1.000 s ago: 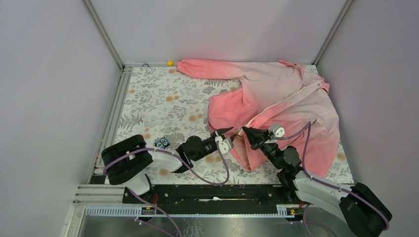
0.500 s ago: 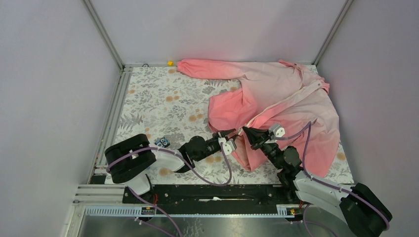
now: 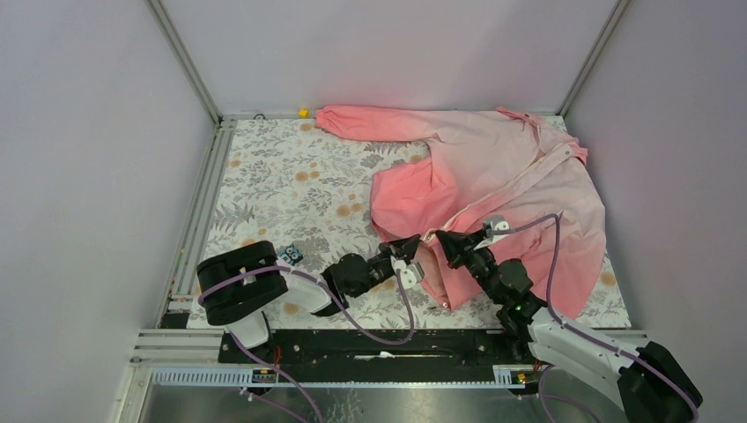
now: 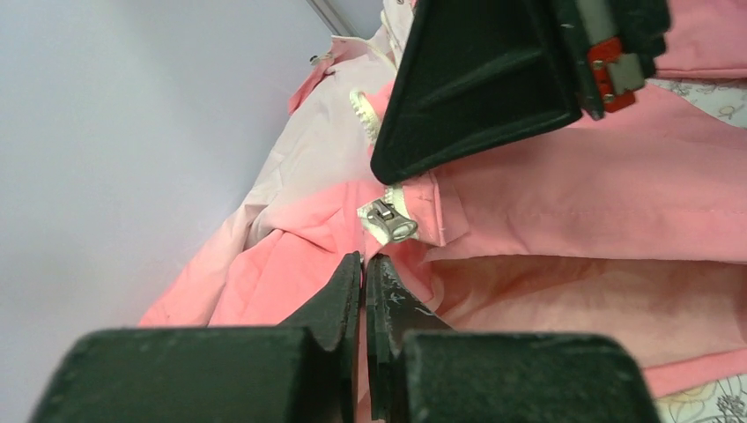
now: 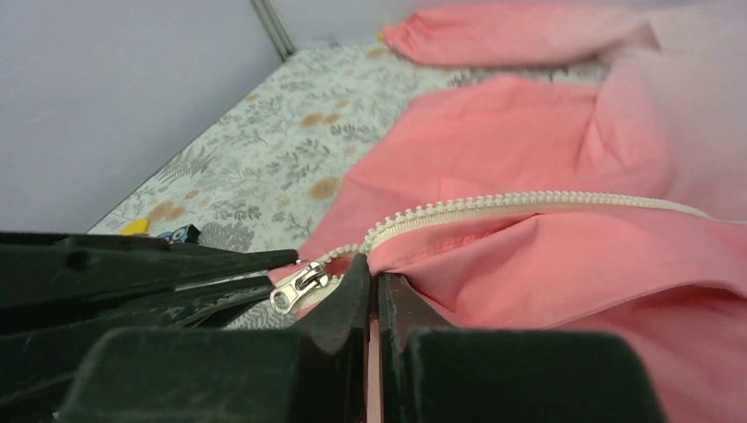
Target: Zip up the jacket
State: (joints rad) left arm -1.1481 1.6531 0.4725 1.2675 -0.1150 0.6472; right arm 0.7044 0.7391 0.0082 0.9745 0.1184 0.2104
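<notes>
The pink jacket (image 3: 520, 189) lies spread over the right half of the table, sleeve stretched along the back. Its white zipper (image 5: 528, 204) runs across the right wrist view, and the metal slider (image 5: 299, 286) sits at the near bottom corner; the slider also shows in the left wrist view (image 4: 388, 220). My left gripper (image 3: 414, 251) is shut on the jacket's hem just below the slider (image 4: 364, 264). My right gripper (image 3: 440, 242) is shut on the jacket fabric beside the zipper (image 5: 372, 273). The two grippers meet tip to tip at the jacket's bottom corner.
The table has a grey floral cloth (image 3: 291, 185). A small blue owl-patterned object (image 3: 288, 256) lies by the left arm. A small yellow piece (image 3: 304, 113) sits at the back edge. Grey walls enclose left, back and right.
The left gripper has closed at the jacket's bottom corner; the right has stayed shut and moved down a little. The hem there has just been gripped.
</notes>
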